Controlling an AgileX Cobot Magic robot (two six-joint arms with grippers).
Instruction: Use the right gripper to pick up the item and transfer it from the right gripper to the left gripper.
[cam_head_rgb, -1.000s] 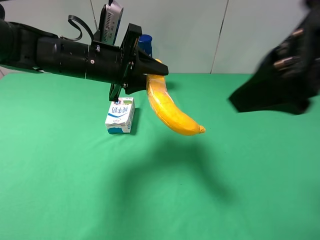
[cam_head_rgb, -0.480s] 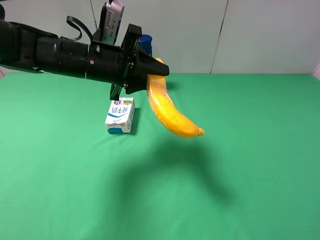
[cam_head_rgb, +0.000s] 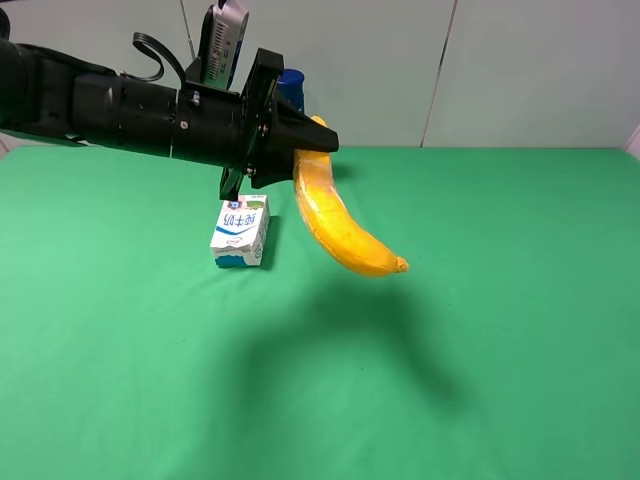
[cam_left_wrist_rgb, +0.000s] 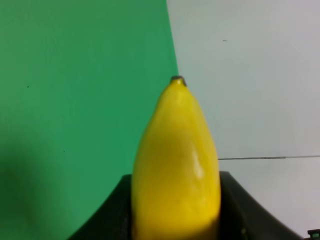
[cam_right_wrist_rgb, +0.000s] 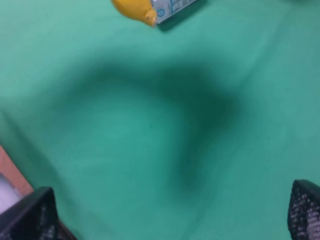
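Observation:
The yellow banana hangs in the air over the green table, its upper end clamped in my left gripper. The left gripper is shut on it, and the banana's free tip points down to the right. In the left wrist view the banana fills the middle between the black fingers. My right gripper is out of the exterior high view. In the right wrist view the right gripper is open and empty, fingertips far apart above the cloth, with the banana tip far from it.
A white-blue milk carton stands on the green table below the left arm; it also shows in the right wrist view. A blue-capped bottle stands behind the left gripper. A table edge shows in the right wrist view.
The right arm, blurred at the right edge of the exterior high view a second ago, has left that view. The left arm and banana have stayed nearly still.

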